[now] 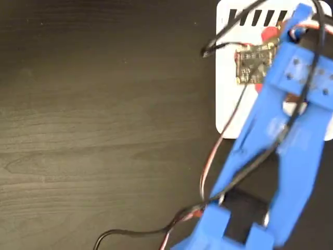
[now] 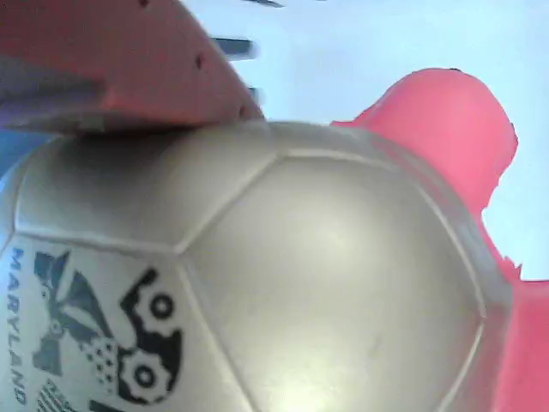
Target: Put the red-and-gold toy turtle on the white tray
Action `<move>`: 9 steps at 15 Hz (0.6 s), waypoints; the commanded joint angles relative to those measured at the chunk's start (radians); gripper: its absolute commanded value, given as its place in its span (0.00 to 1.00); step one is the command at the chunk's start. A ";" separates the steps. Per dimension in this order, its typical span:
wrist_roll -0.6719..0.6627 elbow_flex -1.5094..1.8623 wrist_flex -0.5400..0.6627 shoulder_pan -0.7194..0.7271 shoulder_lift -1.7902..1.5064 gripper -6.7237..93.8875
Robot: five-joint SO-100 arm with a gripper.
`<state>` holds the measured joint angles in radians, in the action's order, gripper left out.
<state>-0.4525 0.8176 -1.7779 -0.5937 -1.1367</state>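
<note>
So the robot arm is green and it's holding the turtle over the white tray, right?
Not quite. The arm is blue, not green, as the fixed view shows. The rest fits: the arm reaches over the white tray, and the wrist view shows a gripper finger pressed on the turtle and its gold shell with white tray behind.

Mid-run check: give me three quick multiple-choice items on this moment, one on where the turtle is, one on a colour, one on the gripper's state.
1. Where is the red-and-gold toy turtle?
A. over the white tray
B. on the dark wood at the left
C. out of view

2. What colour is the arm in the fixed view?
A. white
B. blue
C. green

3. How does the gripper stand?
A. wide open, clear of everything
B. against the turtle's shell
C. out of the wrist view

Answers:
1. A: the white tray shows behind the red head.
2. B: the arm is blue plastic.
3. B: a finger presses on the gold shell.
</note>
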 commanded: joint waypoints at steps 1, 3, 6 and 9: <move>0.020 -0.129 -0.005 -0.012 0.029 0.07; 0.044 -0.195 -0.005 -0.009 0.094 0.07; 0.049 -0.215 -0.005 -0.021 0.120 0.07; 0.049 -0.210 -0.005 -0.021 0.133 0.07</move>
<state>-0.4034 0.6565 -1.7779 -0.6105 -0.9587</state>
